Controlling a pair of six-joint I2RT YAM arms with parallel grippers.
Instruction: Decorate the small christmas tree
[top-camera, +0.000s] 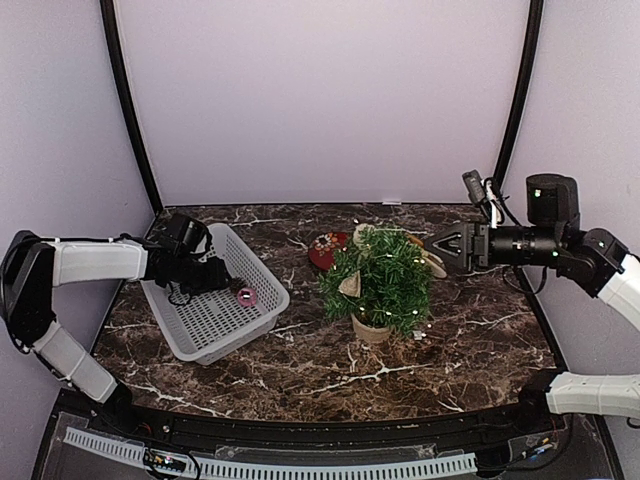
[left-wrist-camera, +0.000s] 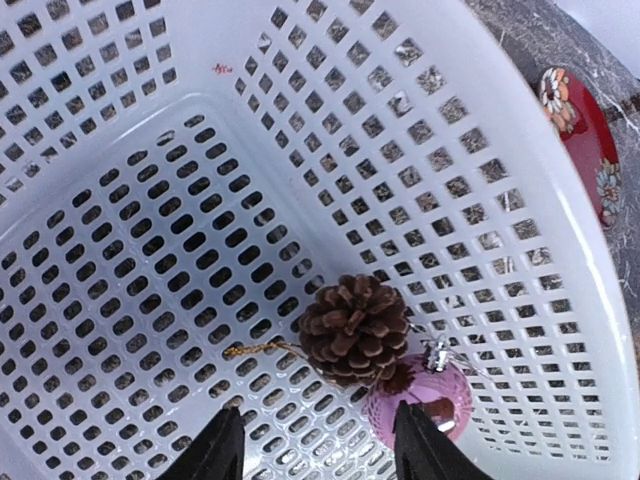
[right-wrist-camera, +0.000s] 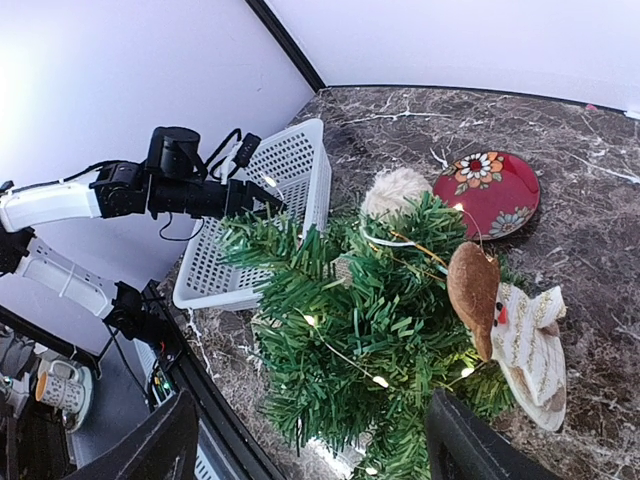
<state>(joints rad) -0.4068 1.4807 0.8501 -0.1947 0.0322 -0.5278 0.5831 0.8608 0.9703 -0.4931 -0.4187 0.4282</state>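
Dark marble table (top-camera: 300, 370) is seen from above, with the small christmas tree (top-camera: 378, 280) right of centre. In the left wrist view a pine cone (left-wrist-camera: 352, 330) is shown, touching a pink bauble (left-wrist-camera: 420, 395) in the white basket (left-wrist-camera: 480, 200), by the open, empty left gripper (left-wrist-camera: 315, 450). The right gripper (right-wrist-camera: 310, 440) is spread wide, empty, beside the tree.

Left arm (top-camera: 95, 260), left of frame: white rounded shells on the links, with black joint housings between them. A thin black cable (top-camera: 180, 295) loops under its black wrist section.

Right arm (top-camera: 520, 245), right of frame: black cylindrical wrist section, white shells on the lower links. A small green light (top-camera: 537, 182) shows on the upper black housing. A small black camera (top-camera: 475, 187) is mounted above the wrist.

Left gripper (left-wrist-camera: 318, 420) and right gripper (right-wrist-camera: 315, 420): black, tapered fingers.
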